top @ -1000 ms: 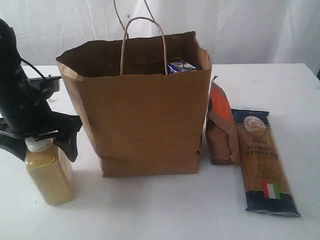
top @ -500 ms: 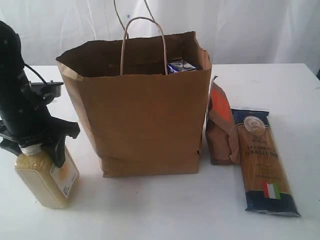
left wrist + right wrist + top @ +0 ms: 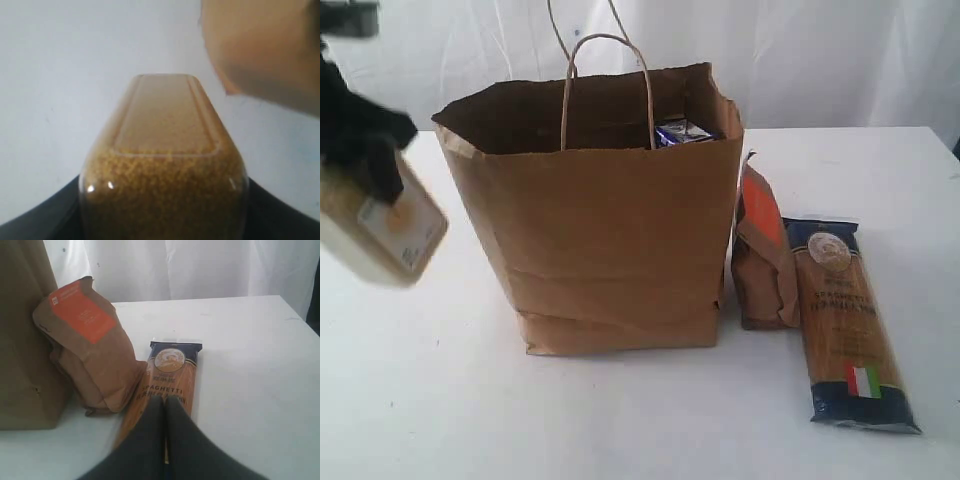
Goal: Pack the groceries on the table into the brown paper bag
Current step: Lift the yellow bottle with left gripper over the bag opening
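Observation:
My left gripper (image 3: 362, 160) is shut on the neck of the yellow-grain bottle (image 3: 382, 228) and holds it tilted in the air, left of the brown paper bag (image 3: 610, 230). In the left wrist view the bottle's body (image 3: 165, 165) fills the middle, with a corner of the bag (image 3: 265, 45) beyond it. A small blue-white carton (image 3: 682, 131) shows inside the bag. The brown pouch (image 3: 760, 250) leans on the bag's right side and the spaghetti pack (image 3: 845, 320) lies flat beside it. My right gripper (image 3: 165, 401) is shut and empty, held back in front of the spaghetti pack (image 3: 172, 365).
The white table (image 3: 620, 420) runs out in front of the bag and to its left. The bag's paper-cord handles (image 3: 608, 70) stand up above its open mouth. A white curtain hangs behind the table.
The left gripper closed on the bottle's neck, then lifted it off the table, up and to the left, tilting it. Everything else stayed put.

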Controlling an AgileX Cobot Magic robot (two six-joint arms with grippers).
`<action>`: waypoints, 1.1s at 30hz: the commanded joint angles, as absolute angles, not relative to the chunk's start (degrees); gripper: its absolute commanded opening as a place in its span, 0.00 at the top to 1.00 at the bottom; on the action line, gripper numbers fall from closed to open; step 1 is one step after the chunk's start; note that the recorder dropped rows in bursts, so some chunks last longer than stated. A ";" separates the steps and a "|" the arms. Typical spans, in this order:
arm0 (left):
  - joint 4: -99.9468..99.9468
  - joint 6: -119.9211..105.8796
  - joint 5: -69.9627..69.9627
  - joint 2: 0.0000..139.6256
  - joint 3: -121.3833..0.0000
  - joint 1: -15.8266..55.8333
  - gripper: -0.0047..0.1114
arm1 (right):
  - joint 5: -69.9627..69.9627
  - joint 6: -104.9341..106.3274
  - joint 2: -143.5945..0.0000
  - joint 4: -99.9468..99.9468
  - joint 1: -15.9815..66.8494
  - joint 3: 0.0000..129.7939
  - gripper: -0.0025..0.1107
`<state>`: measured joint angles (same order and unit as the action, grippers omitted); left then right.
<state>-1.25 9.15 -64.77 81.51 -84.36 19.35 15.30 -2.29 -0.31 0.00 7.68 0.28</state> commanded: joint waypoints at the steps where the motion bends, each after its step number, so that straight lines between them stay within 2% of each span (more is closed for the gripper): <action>1: 2.22 8.42 -69.96 77.30 -96.88 19.47 0.96 | 14.95 -2.37 0.00 0.00 7.44 0.00 0.98; 5: 5.72 6.58 -69.96 77.63 -107.74 19.47 0.96 | 14.95 -2.37 0.00 0.00 7.44 0.00 0.98; 9: 9.80 5.69 -69.96 78.69 -112.87 19.47 0.96 | 14.95 -2.37 0.00 0.00 7.44 0.00 0.98; 19: 19.30 5.13 -69.96 84.09 -113.10 19.61 0.96 | 14.95 -2.37 0.00 0.00 7.44 0.00 0.98; 27: 17.16 4.26 -69.96 85.39 -113.10 24.69 0.96 | 14.95 -2.37 0.00 0.00 7.44 0.00 0.98; 33: 15.69 4.65 -69.96 85.39 -110.10 25.47 0.96 | 14.95 -2.37 0.00 0.00 7.44 0.00 0.98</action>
